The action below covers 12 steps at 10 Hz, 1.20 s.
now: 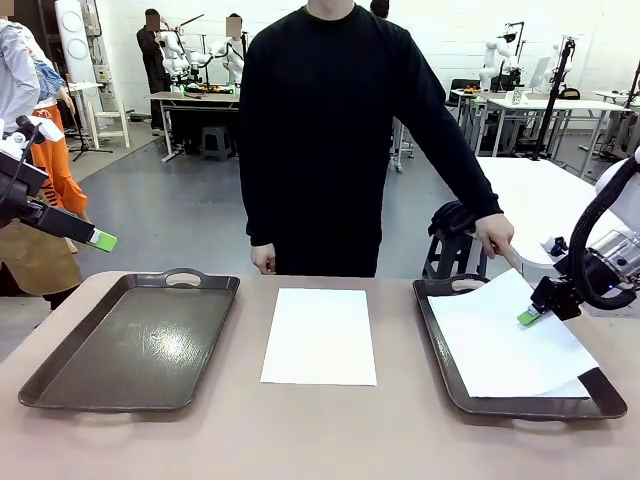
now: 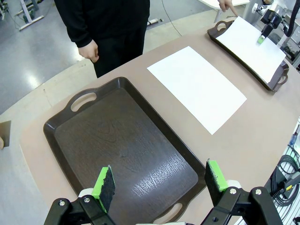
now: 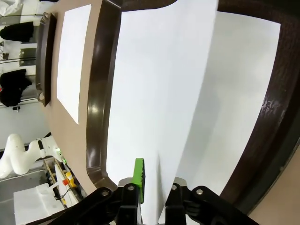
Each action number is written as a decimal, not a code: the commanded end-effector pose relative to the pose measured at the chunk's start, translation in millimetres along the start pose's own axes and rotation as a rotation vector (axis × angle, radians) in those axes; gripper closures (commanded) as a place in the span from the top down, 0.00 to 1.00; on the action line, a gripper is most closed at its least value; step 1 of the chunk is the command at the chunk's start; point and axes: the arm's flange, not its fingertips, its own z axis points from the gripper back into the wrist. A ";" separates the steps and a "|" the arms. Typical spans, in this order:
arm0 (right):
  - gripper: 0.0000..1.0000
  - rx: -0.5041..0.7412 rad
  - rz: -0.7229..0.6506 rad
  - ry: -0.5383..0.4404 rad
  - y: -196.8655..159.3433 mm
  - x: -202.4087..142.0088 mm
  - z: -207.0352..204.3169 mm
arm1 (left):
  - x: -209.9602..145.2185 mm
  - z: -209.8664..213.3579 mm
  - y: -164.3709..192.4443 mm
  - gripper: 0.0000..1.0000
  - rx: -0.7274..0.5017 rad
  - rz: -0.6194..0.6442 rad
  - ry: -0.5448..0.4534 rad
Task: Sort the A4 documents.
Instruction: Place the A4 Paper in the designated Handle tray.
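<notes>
One white A4 sheet lies flat on the table between the two dark brown trays. In the right tray a top sheet lies skewed over another sheet, and its right edge is lifted. That edge runs between the fingers of my right gripper, whose jaws stand slightly parted around it. My left gripper hangs open and holds nothing, high above the near end of the left tray.
A person in black stands at the far side of the table. One hand points a finger down at the far end of the right tray. The other hand hangs by the table edge. The left tray holds nothing.
</notes>
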 end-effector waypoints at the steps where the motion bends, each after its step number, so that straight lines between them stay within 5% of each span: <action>1: 0.49 -0.058 -0.015 0.008 8.8 -6.3 -3.3 | -1.1 -0.8 2.4 1.00 -0.010 0.001 -0.008; 7: 1.00 -0.209 -0.045 0.036 18.0 -19.0 18.9 | -1.1 -0.8 2.4 1.00 -0.010 0.001 -0.008; 12: 1.00 -0.196 -0.061 0.009 22.0 -26.2 42.6 | -1.1 -0.8 2.4 1.00 -0.010 0.001 -0.008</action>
